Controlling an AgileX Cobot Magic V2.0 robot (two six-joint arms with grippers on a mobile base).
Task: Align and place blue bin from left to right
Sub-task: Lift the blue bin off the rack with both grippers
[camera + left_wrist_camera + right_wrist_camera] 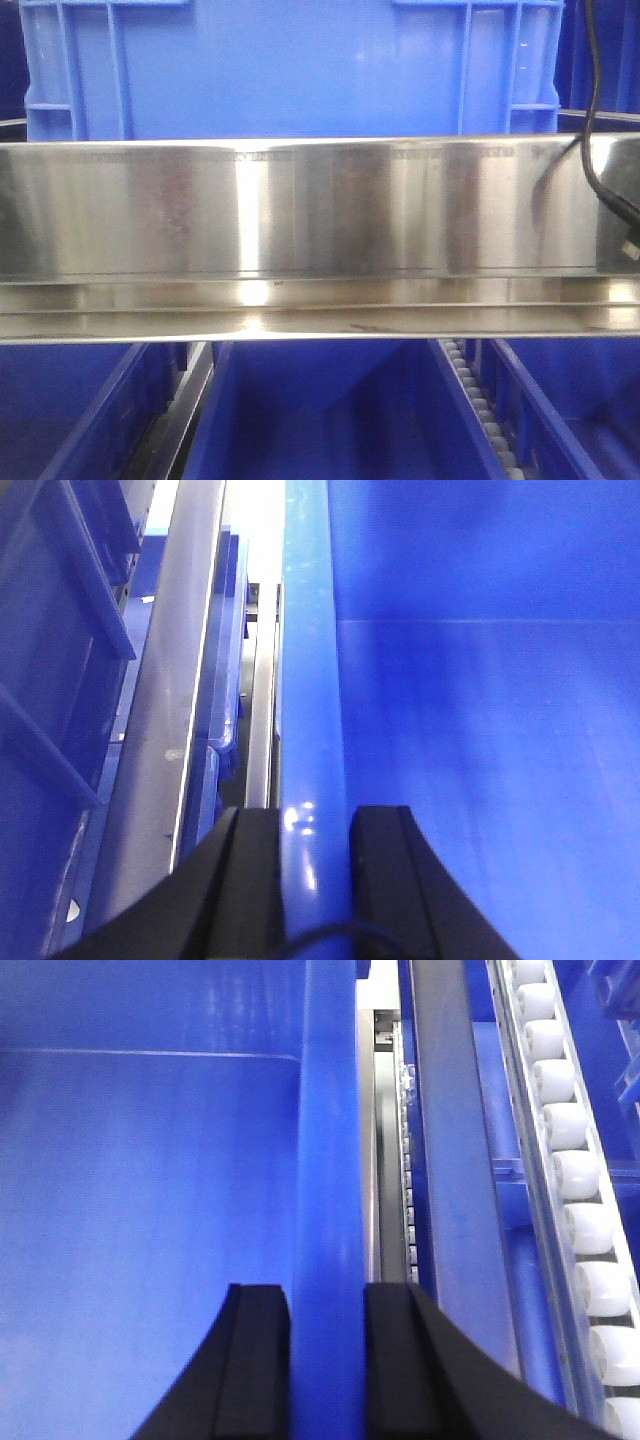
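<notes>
The blue bin [320,420] fills the top of the front view, seen from its outer side. In the left wrist view my left gripper [314,818] is shut on the bin's left rim [308,680], with one black finger outside the wall and one inside. In the right wrist view my right gripper [327,1295] is shut on the bin's right rim [330,1110] in the same way. The bin's smooth floor [140,1210] holds nothing. Neither gripper shows in the front view.
A polished steel beam [320,230] crosses the front view, with the held blue bin [290,70] above it. More blue crates [70,410] flank the held bin. A white roller track [575,1180] runs along its right side and a metal rail [165,720] along its left. A black cable [600,150] hangs at right.
</notes>
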